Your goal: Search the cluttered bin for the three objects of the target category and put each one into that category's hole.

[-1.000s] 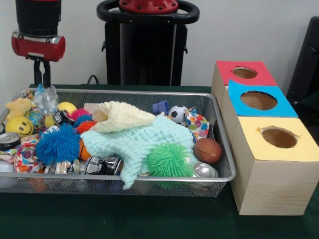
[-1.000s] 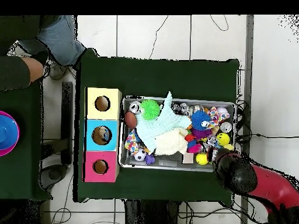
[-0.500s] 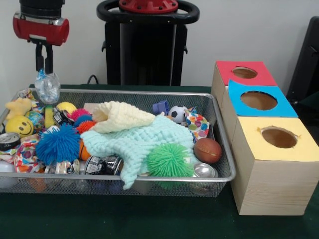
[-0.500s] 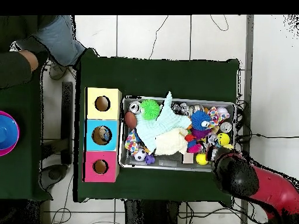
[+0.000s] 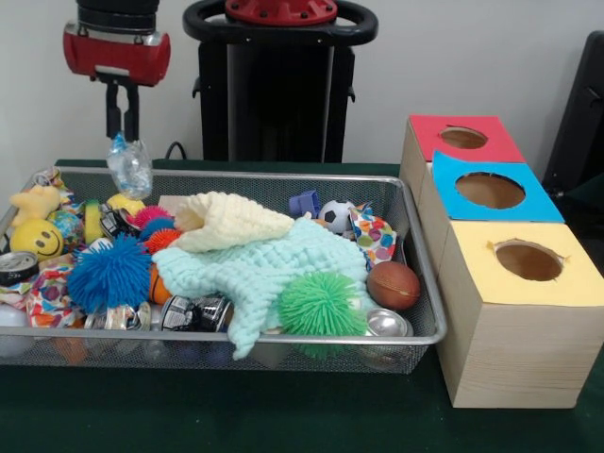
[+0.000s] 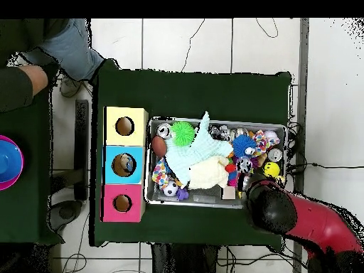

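Observation:
The wire mesh bin (image 5: 283, 176) is full of toys, cans and cloths; it also shows in the overhead view (image 6: 213, 120). My gripper (image 5: 123, 135) hangs above the bin's far left part. It is shut on a crumpled clear plastic bottle (image 5: 131, 167), held just above the rim. In the overhead view the arm's head (image 6: 270, 208) covers the gripper and the bottle. The hole (image 5: 463, 138) in the red-topped box is at the far right, also seen in the overhead view (image 6: 122, 203).
A blue-topped box (image 5: 490, 191) and a yellow-topped box (image 5: 528, 260) stand in a row with the red one. In the bin lie a mint knitted cloth (image 5: 274, 264), spiky balls (image 5: 109, 274), smiley balls and cans. A person's sleeve (image 6: 25, 82) shows at the overhead view's left.
My gripper has risen and moved to the right in the front view, carrying the clear plastic bottle up out of the bin's left end.

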